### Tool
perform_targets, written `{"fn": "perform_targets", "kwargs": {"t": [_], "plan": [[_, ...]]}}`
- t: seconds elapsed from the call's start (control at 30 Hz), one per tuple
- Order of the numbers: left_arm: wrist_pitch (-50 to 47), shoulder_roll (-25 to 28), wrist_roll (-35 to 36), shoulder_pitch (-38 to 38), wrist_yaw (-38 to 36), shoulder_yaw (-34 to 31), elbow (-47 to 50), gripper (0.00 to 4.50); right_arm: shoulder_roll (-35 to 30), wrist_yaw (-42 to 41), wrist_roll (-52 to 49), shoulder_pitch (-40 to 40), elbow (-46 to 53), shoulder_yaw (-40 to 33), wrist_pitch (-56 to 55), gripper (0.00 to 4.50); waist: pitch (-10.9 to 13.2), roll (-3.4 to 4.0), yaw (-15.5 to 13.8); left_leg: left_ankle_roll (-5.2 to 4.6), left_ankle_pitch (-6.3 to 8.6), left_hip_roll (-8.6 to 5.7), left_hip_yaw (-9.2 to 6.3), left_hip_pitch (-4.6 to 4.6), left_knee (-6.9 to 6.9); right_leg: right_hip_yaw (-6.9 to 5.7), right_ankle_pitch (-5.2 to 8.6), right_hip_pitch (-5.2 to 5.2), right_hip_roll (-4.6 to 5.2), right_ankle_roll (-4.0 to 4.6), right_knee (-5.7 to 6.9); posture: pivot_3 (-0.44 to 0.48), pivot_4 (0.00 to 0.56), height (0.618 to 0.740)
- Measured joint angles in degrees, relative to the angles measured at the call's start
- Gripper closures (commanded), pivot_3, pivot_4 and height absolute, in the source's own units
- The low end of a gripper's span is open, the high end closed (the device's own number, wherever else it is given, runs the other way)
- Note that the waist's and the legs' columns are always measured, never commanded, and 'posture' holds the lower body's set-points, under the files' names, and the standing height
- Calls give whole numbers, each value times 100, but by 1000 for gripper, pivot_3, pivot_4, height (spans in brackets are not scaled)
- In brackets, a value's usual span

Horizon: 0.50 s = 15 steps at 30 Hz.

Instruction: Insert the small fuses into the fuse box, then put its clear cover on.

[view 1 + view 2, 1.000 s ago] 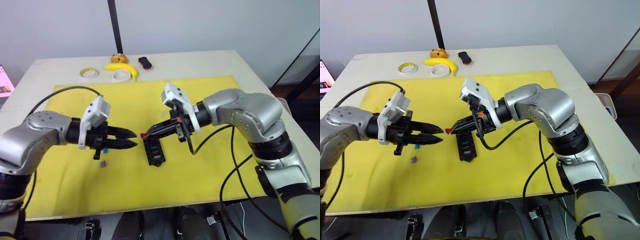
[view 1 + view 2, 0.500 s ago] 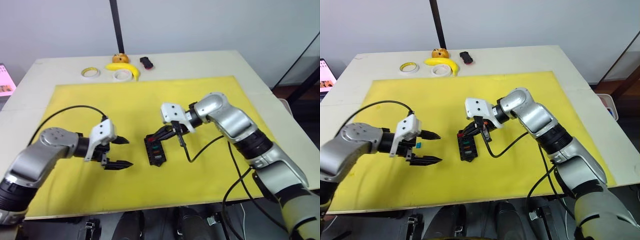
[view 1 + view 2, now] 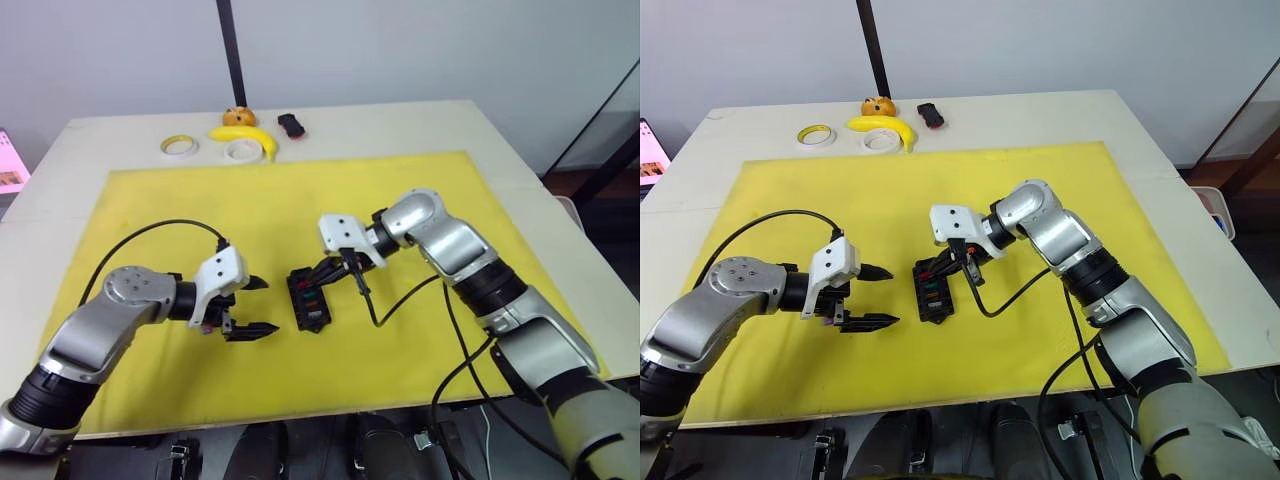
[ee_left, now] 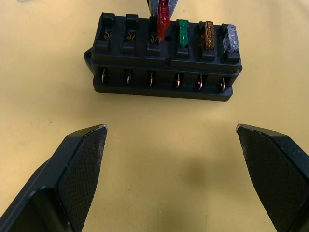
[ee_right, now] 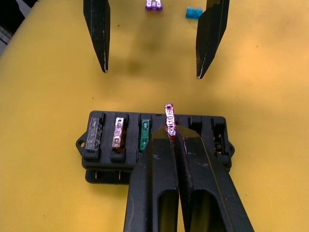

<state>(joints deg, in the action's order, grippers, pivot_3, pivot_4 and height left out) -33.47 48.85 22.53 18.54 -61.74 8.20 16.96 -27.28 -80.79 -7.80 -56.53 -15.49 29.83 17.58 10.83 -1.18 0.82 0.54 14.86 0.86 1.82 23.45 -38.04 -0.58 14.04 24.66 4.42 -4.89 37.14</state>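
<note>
on your left, the left gripper (image 3: 256,306) hangs low over the yellow mat (image 3: 160,200) with its fingers spread wide and empty, pointing at the fuse box (image 3: 309,299) just beside it. the purple fuse (image 5: 154,5) and the blue fuse (image 5: 193,12) lie loose on the mat on the far side of that gripper from the box. in the middle, the box sits with its long axis running roughly away from you; grey, amber and teal fuses are seated side by side in one row. on the right, the right gripper (image 5: 172,137) has its fingers pressed together on the red fuse (image 5: 169,118), held upright right at the slot next to the teal one (image 4: 182,33). it looks partly entered, so your next move is likely a straight push down along the blade. the right arm is the nearer.
</note>
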Motion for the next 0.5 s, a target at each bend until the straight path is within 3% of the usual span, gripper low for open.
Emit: {"fn": "perform_targets", "kwargs": {"t": [0.5], "plan": [[135,0,-158,-46,-56,16,1,11,96,-55,253,2,-230,-92,-125,4500,0,0,-1,0,0,-1,0,-1,-1,0,0,-1,1,0,1,0,150,740]]}}
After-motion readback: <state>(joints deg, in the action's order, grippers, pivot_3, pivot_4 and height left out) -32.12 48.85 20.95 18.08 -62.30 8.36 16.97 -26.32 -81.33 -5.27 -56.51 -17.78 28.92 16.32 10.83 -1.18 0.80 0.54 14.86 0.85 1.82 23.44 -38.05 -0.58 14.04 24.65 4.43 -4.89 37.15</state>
